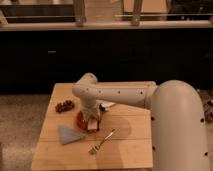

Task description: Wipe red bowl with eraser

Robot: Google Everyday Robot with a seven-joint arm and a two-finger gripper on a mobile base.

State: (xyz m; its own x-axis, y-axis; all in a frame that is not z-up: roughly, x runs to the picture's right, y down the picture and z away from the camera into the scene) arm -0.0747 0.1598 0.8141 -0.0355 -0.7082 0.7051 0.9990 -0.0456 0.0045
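Note:
The red bowl (81, 119) sits on the wooden table (125, 145), left of centre, mostly hidden behind my gripper. My gripper (93, 121) hangs down from the white arm (120, 95) right over the bowl. A small whitish block, the eraser (92, 125), shows at the gripper's tip, at the bowl's right side. Whether the eraser touches the bowl I cannot tell.
A dark red grape-like cluster (64, 105) lies at the left. A grey-blue triangular cloth (70, 134) lies in front of the bowl. A fork (102, 141) lies at the front middle. A black-and-white stick (107, 105) lies behind the arm. A dark counter wall stands behind the table.

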